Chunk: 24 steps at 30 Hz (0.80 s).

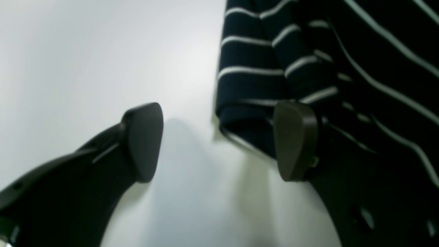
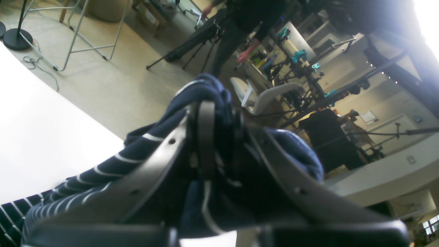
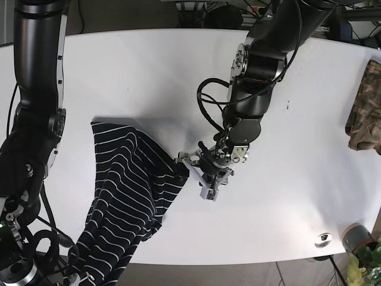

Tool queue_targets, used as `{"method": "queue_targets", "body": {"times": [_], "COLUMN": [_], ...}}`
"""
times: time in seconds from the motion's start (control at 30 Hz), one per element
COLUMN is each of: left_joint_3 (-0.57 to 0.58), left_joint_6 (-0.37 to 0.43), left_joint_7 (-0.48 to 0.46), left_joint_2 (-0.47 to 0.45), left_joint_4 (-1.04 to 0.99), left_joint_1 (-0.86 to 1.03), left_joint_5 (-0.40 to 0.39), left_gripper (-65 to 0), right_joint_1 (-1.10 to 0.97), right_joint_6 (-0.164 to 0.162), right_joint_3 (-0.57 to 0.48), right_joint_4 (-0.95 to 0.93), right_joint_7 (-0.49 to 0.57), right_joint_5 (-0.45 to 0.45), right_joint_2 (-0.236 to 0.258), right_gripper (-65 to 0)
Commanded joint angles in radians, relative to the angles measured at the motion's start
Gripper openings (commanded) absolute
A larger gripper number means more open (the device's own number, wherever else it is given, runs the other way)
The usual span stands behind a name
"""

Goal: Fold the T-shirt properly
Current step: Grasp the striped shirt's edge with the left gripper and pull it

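- Left pincer (image 1: 219, 142) gapes open at the striped T-shirt (image 3: 128, 190) sleeve edge; next, close on it.
- Right pincer (image 2: 219, 137) grips bunched shirt fabric at seven o'clock high above the worktop (image 3: 149, 71).

The left gripper (image 1: 219, 140) hangs low, jaws spread; the right gripper (image 2: 219, 137) seems clamped (view blurred).

Navy T-shirt (image 2: 113, 164) with thin white stripes, bunched and lifted above the white table (image 2: 41, 144). Right gripper (image 2: 219, 137) clamped on a fold of it, dark fingers (image 2: 205, 137) pressed close with cloth bulging over the tips. Rest of the fabric trailing down to the lower left. Behind, blurred: a person in dark clothes (image 2: 240, 27), a tripod (image 2: 192, 37), a pale chair (image 2: 264, 96).
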Motion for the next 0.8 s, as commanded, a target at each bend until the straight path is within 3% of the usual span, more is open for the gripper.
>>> {"method": "queue_targets", "body": {"times": [0.0,0.33,0.7,0.77], "left_joint_3": [0.043,0.285,0.291,0.29], "left_joint_6": [-0.006,-0.001,0.0,0.002], "left_joint_7": [-0.019,-0.019,-0.02,-0.022], "left_joint_2": [0.008,0.008,0.008,0.008], "left_joint_4": [-0.018,-0.026,-0.028,-0.028], "left_joint_1": [-0.035,-0.04,-0.04,-0.04], "left_joint_5": [-0.066,-0.284,-0.299,-0.299], "left_gripper": [-18.5,-18.5,-19.3,-23.2], "right_joint_1": [0.042,0.042,0.022,0.02], "right_joint_6": [-0.008,-0.004,-0.004,-0.004], "right_joint_3": [0.009,0.009,0.009,0.009], "right_joint_4": [0.015,0.014,0.018,0.018], "right_joint_7": [0.03,0.03,0.03,0.03], "right_joint_5": [0.004,0.006,0.006,0.007], "right_joint_2": [0.006,0.006,0.006,0.006], "right_gripper": [-62.8,-62.8,-62.8,-62.8]}}
